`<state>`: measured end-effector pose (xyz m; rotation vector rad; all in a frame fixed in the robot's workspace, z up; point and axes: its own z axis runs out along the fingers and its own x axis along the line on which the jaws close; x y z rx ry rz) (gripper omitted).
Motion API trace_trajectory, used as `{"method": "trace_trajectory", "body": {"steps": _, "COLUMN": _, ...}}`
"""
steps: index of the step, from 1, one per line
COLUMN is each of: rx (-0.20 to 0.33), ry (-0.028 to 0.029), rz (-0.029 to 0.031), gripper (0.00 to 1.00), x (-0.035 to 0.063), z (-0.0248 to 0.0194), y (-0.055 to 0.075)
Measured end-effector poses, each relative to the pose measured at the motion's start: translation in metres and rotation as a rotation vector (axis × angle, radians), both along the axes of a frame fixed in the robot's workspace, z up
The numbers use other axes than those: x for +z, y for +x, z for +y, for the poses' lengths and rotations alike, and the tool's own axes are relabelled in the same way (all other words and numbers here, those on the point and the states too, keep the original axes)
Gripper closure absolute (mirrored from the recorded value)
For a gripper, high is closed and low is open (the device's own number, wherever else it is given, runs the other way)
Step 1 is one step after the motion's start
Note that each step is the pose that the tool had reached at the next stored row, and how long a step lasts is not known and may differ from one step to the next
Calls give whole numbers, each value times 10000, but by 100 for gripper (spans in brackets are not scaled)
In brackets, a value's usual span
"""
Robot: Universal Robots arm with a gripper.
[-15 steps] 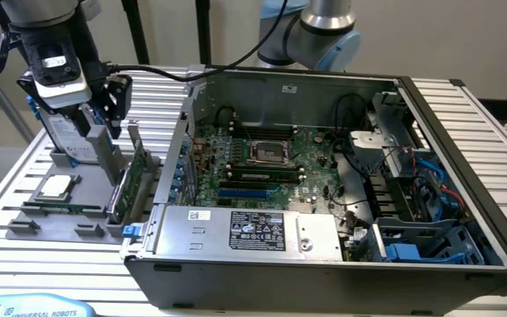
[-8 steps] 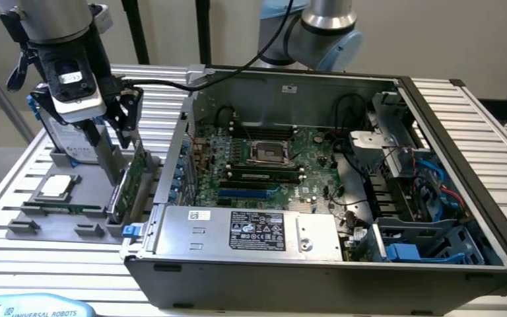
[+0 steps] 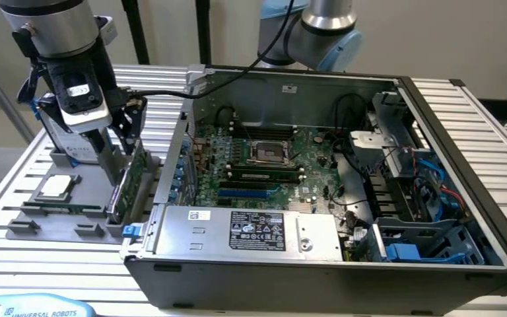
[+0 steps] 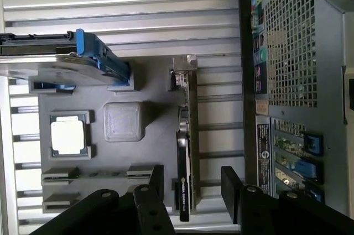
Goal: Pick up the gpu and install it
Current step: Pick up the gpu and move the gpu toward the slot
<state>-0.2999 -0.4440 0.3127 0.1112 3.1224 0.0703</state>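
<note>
Hand [image 4: 194, 186], fingers [image 4: 156, 182] apart, straddles the upright gpu [image 4: 184, 152] on the tray [image 4: 97, 94].

Pale wall [image 3: 465, 33] behind; ribbed aluminium table [image 3: 2, 188] under even light; dark poles [image 3: 202, 30] at rear.

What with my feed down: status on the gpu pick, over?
Gripper open, straddling gpu. Gpu on edge in holder, not yet gripped. Case wall close beside.

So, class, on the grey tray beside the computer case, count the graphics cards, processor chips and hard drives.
gpu: 1
processor chip: 1
hard drive: 1
Total: 3
</note>
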Motion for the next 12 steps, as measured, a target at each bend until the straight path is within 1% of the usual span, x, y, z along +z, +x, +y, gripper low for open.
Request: {"method": "trace_trajectory", "body": {"steps": 12, "rx": 0, "ry": 0, "rz": 0, "gripper": 46, "x": -219, "z": -2, "y": 7}}
